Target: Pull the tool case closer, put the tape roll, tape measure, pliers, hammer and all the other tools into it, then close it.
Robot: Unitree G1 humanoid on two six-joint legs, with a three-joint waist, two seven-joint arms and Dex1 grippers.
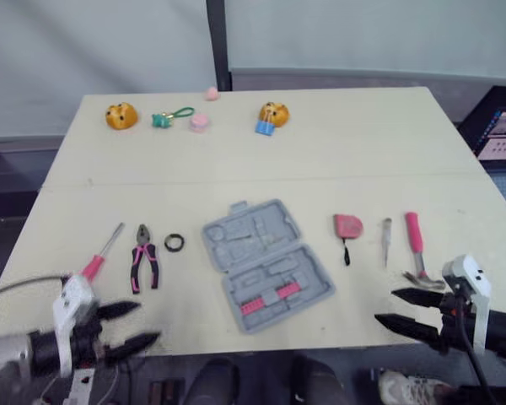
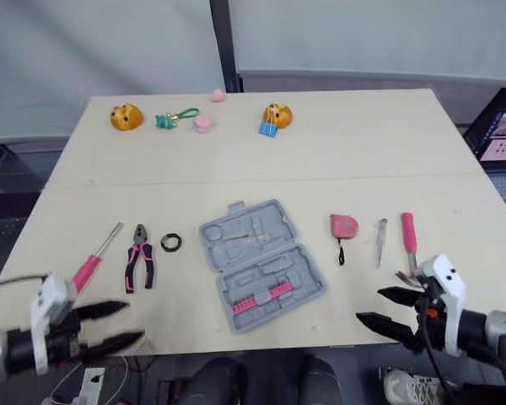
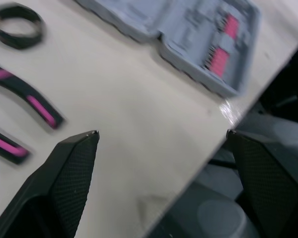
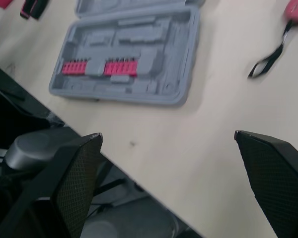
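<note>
Grey plastic tool case (image 1: 266,263) is lying open between left gripper (image 1: 148,321) and right gripper (image 1: 385,305), the 2 hovering spread and empty, likely readying to drag it closer.

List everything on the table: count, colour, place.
Grey plastic tool case: 1, open, table centre.
Pink-handled screwdriver: 1, leftmost.
Pink-and-black pliers: 1, left of case.
Black tape roll: 1, beside pliers.
Pink tape measure: 1, right of case.
Slim silver tool: 1, beside tape measure.
Pink-handled hammer: 1, rightmost.
Round orange toys: 2, far edge.
Small green and pink trinkets: 3, between the toys.
Left hand: 1, black, open, front.
Right hand: 1, black, open, front.
</note>
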